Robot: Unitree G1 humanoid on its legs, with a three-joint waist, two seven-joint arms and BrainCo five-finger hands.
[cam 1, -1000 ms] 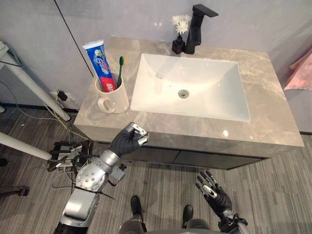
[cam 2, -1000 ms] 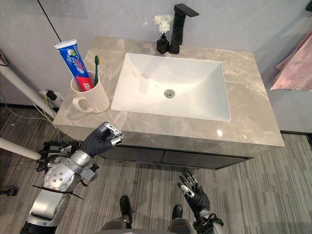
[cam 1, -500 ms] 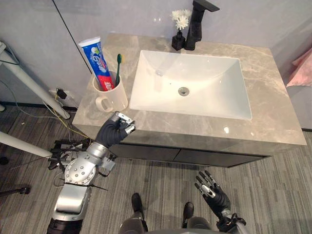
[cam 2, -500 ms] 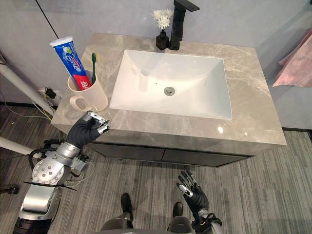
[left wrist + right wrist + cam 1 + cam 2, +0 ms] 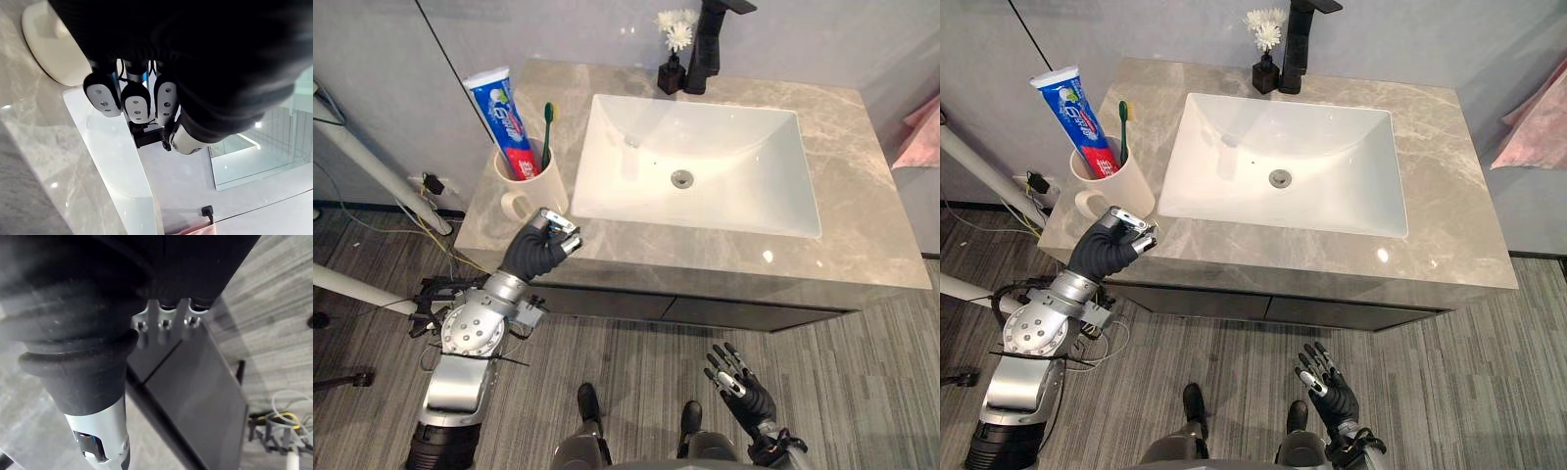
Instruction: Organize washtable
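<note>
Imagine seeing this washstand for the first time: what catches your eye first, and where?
The blue toothpaste tube and green toothbrush standing in a white mug at the counter's left end stand out first. Just in front, the left hand is curled at the counter's edge; the right hand hangs open above the floor. A black tap rises behind the white sink.

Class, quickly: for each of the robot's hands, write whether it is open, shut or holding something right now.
Left hand: shut, fingers curled, holding nothing.
Right hand: open, fingers spread.

The cup (image 5: 548, 186) hides the lower ends of toothpaste (image 5: 499, 108) and toothbrush (image 5: 547, 132).
</note>
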